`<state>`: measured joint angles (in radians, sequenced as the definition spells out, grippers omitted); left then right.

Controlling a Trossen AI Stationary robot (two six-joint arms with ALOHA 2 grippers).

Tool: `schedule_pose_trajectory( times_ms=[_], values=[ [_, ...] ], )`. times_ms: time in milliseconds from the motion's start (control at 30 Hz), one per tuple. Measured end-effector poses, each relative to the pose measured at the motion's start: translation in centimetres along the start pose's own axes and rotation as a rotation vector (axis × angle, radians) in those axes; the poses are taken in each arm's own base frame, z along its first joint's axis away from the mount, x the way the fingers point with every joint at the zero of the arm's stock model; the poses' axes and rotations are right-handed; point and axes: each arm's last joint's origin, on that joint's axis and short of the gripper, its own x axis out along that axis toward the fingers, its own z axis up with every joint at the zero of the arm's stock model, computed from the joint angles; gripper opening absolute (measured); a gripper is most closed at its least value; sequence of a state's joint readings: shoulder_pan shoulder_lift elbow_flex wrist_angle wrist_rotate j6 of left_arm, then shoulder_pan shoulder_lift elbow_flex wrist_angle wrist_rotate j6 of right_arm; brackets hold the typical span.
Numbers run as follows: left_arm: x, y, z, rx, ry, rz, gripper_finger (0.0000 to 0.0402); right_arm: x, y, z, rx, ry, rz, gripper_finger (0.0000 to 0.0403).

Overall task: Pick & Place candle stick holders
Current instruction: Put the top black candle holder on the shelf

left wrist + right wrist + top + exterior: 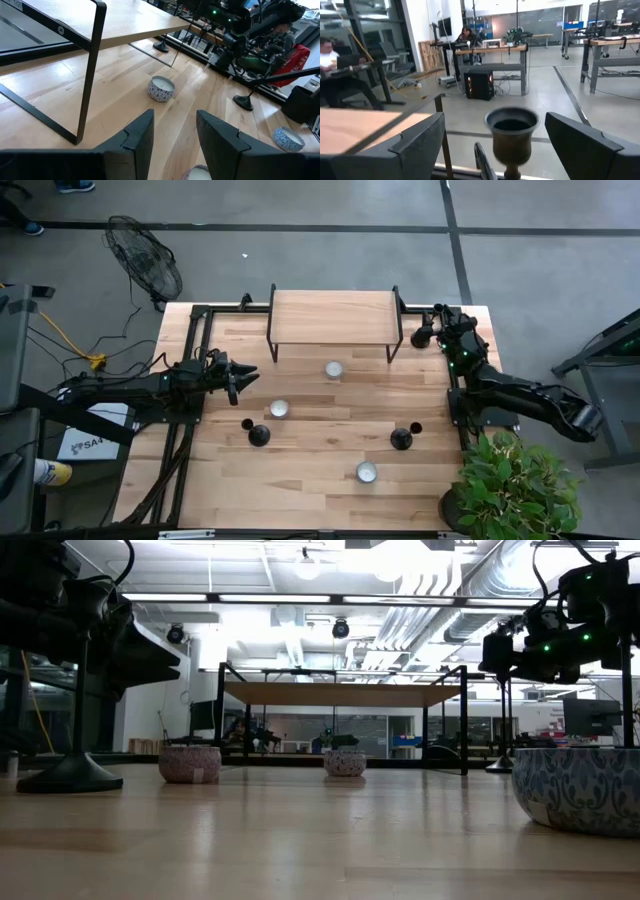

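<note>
Item: candlesticks, three, black metal, all upright on the table (300, 500).

1. Far-right candlestick (421, 337). I logged it at the table's 1 o'clock corner, just beside the right leg of the wooden shelf (333, 315). Its cup (511, 125) stood between my right gripper's (440, 332) fingers (415, 145), which were spread wide to either side and, as far as I could see, not touching it. Stem vertical, long axis straight up; the fingers straddled it level across the cup. Right arm by far the nearer. I judged this the piece in hand: the squeeze had yet to land.

2. Candlestick (259, 436) at about 8 o'clock from table centre, near a small patterned bowl (279, 409). My left gripper (243, 378) hovered at its 11 o'clock, pointing toward the shelf, fingers (137, 140) parted with nothing between them. Left arm the nearer for this one.

3. Candlestick (401, 439) at about 4 o'clock from centre, between both arms, somewhat closer to the right arm's base.

Also present: two further bowls, one (333, 369) just in front of the shelf, one (366, 472) toward the near edge.
</note>
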<state>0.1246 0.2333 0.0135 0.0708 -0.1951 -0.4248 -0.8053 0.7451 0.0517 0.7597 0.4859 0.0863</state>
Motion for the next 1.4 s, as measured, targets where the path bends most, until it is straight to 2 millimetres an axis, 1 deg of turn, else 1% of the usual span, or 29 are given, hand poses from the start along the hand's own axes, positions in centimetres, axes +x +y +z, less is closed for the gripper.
schedule_pose_trajectory(
  times_ms=[867,1400],
  values=[
    [0.00,0.00,0.00,0.000,0.000,0.000,0.0145,0.00,0.00,0.01,0.000,-0.001,-0.001,0.0234],
    [0.00,0.00,0.00,0.000,0.000,0.000,0.0145,0.00,0.01,0.01,-0.003,-0.001,0.000,0.0162]
  ],
)
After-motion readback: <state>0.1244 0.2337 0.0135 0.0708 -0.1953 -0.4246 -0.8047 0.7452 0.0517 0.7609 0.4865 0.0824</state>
